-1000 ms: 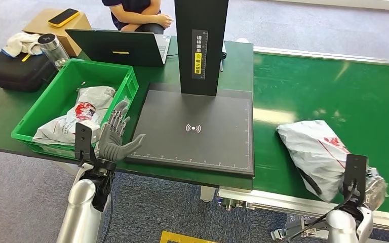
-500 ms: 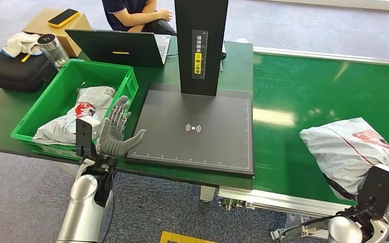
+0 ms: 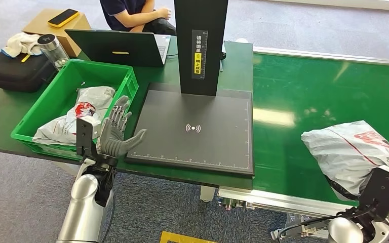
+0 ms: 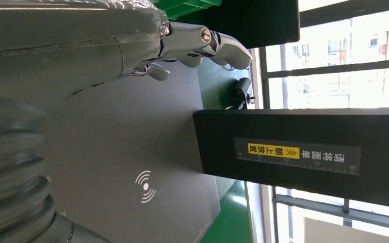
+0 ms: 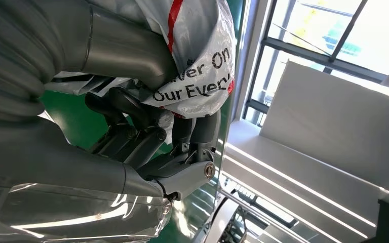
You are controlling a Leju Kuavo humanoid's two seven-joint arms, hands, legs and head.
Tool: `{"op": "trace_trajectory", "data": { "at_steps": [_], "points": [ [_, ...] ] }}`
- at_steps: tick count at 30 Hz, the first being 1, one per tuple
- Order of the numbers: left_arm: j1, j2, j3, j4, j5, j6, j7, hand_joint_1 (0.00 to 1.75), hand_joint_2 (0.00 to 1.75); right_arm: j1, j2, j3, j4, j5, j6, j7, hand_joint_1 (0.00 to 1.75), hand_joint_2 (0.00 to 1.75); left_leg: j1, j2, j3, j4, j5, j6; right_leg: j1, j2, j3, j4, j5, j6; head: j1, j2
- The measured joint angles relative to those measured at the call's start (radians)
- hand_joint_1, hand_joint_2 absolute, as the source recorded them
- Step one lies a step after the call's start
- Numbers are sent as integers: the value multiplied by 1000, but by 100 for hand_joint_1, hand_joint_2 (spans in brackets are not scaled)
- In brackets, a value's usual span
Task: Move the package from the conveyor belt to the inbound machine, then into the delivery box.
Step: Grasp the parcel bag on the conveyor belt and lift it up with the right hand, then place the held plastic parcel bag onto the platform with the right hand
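Package (image 3: 352, 152) on conveyor belt (image 3: 309, 96), right hand (image 5: 147, 131) clenched round its near end; soft, slippery poly bag (prob. light), so grip bunched film; left hand (image 3: 115, 132) empty, fingers spread.

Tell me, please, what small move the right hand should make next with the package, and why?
Probably lift the package a little and carry it left toward the inbound machine. The right hand has its fingers closed on the bag's plastic, the bag lies at the conveyor belt near edge, and the scanner plate is bare.
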Motion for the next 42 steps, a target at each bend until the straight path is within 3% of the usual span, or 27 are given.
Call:
{"op": "trace_trajectory", "data": {
  "at_steps": [4, 11, 15, 18, 22, 28, 34, 39, 42],
  "points": [
    [-2, 0, -3, 2, 2, 0, 0, 0, 175, 0, 3, -1, -5, 5, 0, -25, 175, 175, 0, 0, 0, 0, 0, 0, 0, 0, 0, 0, 0, 0, 0, 0],
    [-15, 0, -15, 8, 12, 3, 1, 0, 175, -2, 41, -8, -79, 32, -1, -141, 175, 175, 0, 0, 0, 0, 0, 0, 0, 0, 0, 0, 0, 0, 0, 0],
    [-20, 0, -20, 9, 20, 8, 2, 0, 175, -7, 45, 34, -131, 87, -2, -152, 175, 175, 0, 0, -1, 0, 0, 0, 0, 0, 0, 0, 0, 0, 0, 0],
    [-23, 1, -22, 11, 31, 15, -1, 0, 175, 1, 44, 149, -203, 218, -2, -153, 175, 175, 0, 0, -1, 0, 0, 0, 0, 0, 0, 1, 0, 0, 0, 0],
    [-23, 3, -30, 19, 47, 28, -17, 0, 175, 8, 40, 401, -298, 385, -4, -161, 175, 175, 1, 2, 0, -1, 0, 0, 1, 2, -1, 1, 0, -1, 0, 0],
    [-24, 12, -44, 35, 67, 41, -36, 0, 175, -18, 0, 629, -300, 395, -4, -158, 175, 175, 1, 2, 0, -1, 0, 0, 1, 2, -1, 1, 0, -1, 0, 0],
    [-23, 23, -46, 42, 84, 44, -40, 0, 175, -68, -41, 756, -229, 402, -4, -153, 175, 175, 0, 1, -1, 0, 0, 0, 0, 0, 0, 1, 0, 0, 0, 0],
    [-20, 33, -48, 42, 97, 46, -42, 0, 175, -145, -109, 908, -80, 411, 19, -20, 175, 175, 0, 1, -1, 0, 0, 0, 1, 1, 0, 1, 0, 0, 0, 0],
    [-11, 38, -48, 41, 97, 48, -42, 0, 175, -204, -154, 1018, 22, 406, 141, 112, 175, 175, 0, 1, 0, 0, 0, 0, 1, 1, 0, 1, 0, 0, 0, 0]
  ]
}}
